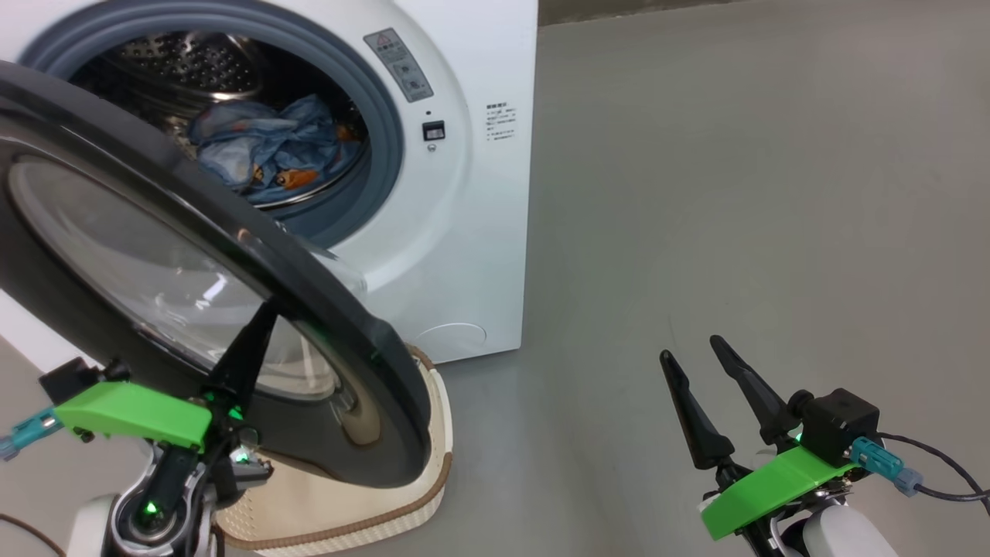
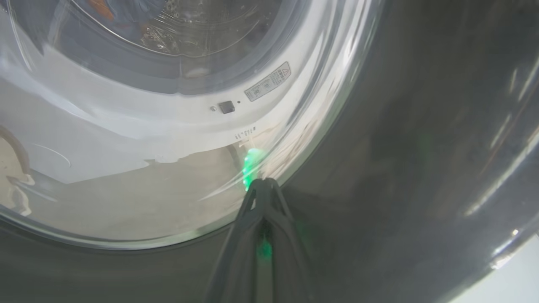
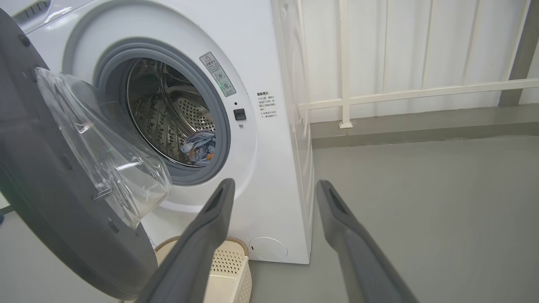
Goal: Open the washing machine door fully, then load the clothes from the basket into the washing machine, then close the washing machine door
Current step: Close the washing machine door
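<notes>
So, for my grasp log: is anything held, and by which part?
Nothing. Shut left gripper touches the round glossy black door at the glass edge; open right gripper empty.

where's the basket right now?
Head view, lower left: the basket sits on the floor at the foot of the washing machine, largely covered by the open washing machine door. The right wrist view shows it bottom centre-left.

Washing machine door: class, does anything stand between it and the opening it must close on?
Nothing visible does. The clothes lie inside the drum, behind the gasket; the basket sits on the floor below the washing machine door.
</notes>
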